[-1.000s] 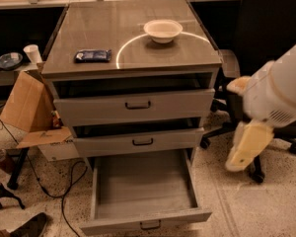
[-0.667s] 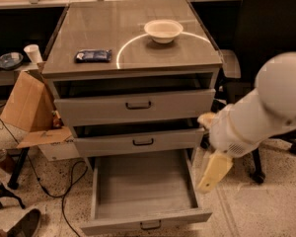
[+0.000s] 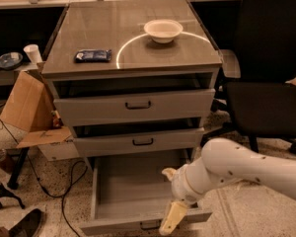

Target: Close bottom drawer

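Note:
The bottom drawer [image 3: 130,189] is the lowest of three grey drawers and stands pulled far out, its deep grey tray bare. Its low front [image 3: 113,227] runs along the lower edge of the view, with a small dark handle [image 3: 150,225]. My gripper [image 3: 172,216], cream-coloured on a white arm [image 3: 237,169], hangs over the drawer's front right corner, just above the front panel. The middle drawer [image 3: 138,142] and top drawer [image 3: 133,105] are each out a little.
A white bowl [image 3: 163,30] and a dark blue packet [image 3: 92,56] lie on the cabinet top. A black office chair [image 3: 271,83] stands close on the right. A cardboard box [image 3: 27,107], a cable [image 3: 64,191] and a shoe [image 3: 27,223] are on the left floor.
My arm has swung from the cabinet's right side leftward and down, bringing the gripper over the bottom drawer's front right corner. The drawer is still as far out as before.

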Tool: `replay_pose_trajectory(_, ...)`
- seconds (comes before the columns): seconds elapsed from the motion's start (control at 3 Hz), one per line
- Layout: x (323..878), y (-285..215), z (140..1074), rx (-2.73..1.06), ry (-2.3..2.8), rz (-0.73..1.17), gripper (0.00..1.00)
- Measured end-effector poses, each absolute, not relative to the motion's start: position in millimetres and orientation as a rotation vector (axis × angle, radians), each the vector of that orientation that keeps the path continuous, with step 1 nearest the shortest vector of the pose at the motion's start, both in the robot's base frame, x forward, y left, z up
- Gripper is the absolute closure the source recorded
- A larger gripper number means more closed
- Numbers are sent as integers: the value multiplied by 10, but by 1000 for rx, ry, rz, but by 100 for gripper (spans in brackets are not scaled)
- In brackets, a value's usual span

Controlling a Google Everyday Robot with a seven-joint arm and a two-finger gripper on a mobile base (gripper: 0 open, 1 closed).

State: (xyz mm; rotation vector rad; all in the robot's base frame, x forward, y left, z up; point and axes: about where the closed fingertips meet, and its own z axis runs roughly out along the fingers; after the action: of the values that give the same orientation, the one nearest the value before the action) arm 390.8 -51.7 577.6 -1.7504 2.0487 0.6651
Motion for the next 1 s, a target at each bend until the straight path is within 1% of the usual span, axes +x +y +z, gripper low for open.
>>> replay_pose_trajectory(0.33,3982,-448,5461,-1670,2065,704,0)
replay_pose_trajectory(0.67,3982,-448,5461,-1670,2065,704,0)
replay_pose_trajectory(1.0,4019,-461,5169,-1673,2043,735,0)
